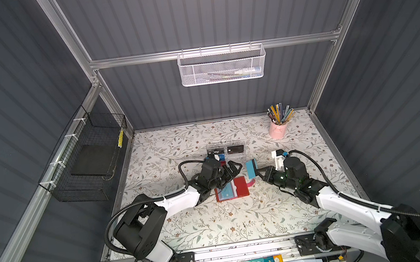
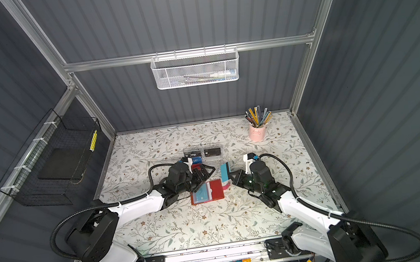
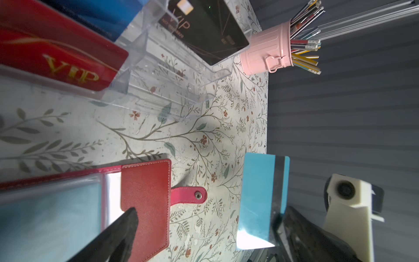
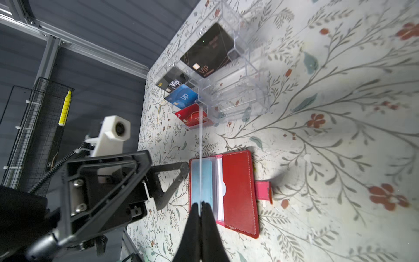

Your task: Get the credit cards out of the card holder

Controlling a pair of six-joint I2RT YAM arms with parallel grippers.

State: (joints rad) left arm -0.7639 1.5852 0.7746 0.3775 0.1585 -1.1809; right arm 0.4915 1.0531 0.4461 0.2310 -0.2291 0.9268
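The card holder (image 1: pixel 239 186) (image 2: pixel 214 189) lies open on the floral table, its pink strap tab (image 3: pixel 188 196) pointing right. A light-blue credit card (image 1: pixel 226 192) (image 4: pixel 207 179) sits in its clear sleeve. My right gripper (image 1: pixel 259 172) (image 4: pixel 200 205) is shut on another light-blue credit card (image 1: pixel 251 168) (image 3: pixel 260 197), held upright in the air just right of the card holder. The right wrist view shows that card edge-on. My left gripper (image 1: pixel 232 176) (image 2: pixel 205 178) stands open at the card holder's right, far side. One of its fingers (image 3: pixel 122 231) is over the red flap.
A clear acrylic rack (image 1: pixel 236 155) (image 4: pixel 238 90) with black, blue and red VIP cards stands just behind the card holder. A pink cup of pencils (image 1: pixel 278 128) is at the back right. A black wire basket (image 1: pixel 92 157) hangs on the left wall, a white mesh basket (image 1: pixel 222 66) on the back wall.
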